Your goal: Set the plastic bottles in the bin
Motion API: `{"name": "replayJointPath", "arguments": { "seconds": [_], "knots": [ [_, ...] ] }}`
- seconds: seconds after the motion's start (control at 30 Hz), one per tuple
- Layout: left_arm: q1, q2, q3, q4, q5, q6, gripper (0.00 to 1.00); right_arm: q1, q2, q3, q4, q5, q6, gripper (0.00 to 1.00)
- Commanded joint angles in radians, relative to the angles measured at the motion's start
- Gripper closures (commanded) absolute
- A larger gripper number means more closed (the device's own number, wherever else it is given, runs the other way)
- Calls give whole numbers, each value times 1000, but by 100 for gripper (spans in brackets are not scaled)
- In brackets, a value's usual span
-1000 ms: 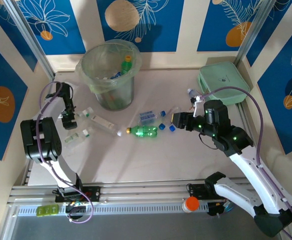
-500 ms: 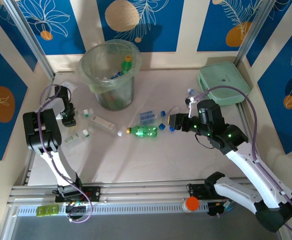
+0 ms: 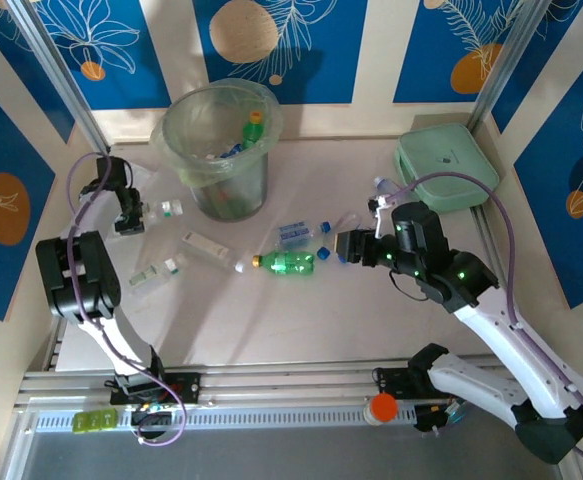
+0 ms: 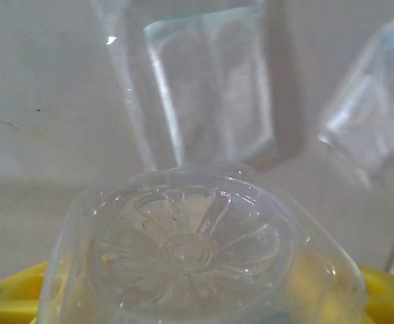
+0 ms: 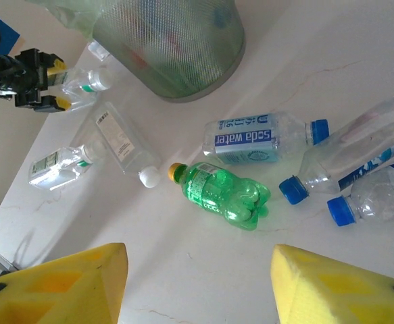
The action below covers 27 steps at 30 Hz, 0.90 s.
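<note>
**Left claw grips clear bottle beside bin**

It is closed approx. halfway on the bottle's base, just left of bin. Right claw is open and holds nothing, front-right of bin, near green bottle lying on surface.

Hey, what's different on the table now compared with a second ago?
The left gripper closed on a small clear bottle and carried it a little farther from the arm bases, to the left of the bin. The right gripper drifted slightly left, open and empty. The green bottle and the bin stayed put.
</note>
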Motion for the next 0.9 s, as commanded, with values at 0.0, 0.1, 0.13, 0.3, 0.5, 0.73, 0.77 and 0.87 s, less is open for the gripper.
{"name": "replayJointPath", "arguments": {
  "seconds": [0.0,0.1,0.13,0.3,0.5,0.73,0.77,0.87],
  "knots": [
    [-2,-90,31,-66,19,69,42,8,-41,28,-16,24,-12,42],
    [-20,-173,0,-96,37,109,42,11,-58,18,-13,15,5,42],
    [-32,-211,-19,-106,42,123,43,12,-63,13,-9,9,13,42],
    [-139,-416,-129,-116,4,223,43,29,-75,-8,13,-22,44,43],
    [-294,-571,-275,74,184,382,51,29,-68,-19,46,-89,53,43],
    [-457,-679,-424,483,473,530,51,33,-46,-48,144,-249,54,39],
    [-478,-673,-440,571,528,532,51,34,-40,-53,162,-277,53,38],
    [-528,-640,-451,746,643,529,51,32,-35,-78,236,-364,68,34]
  ]
}}
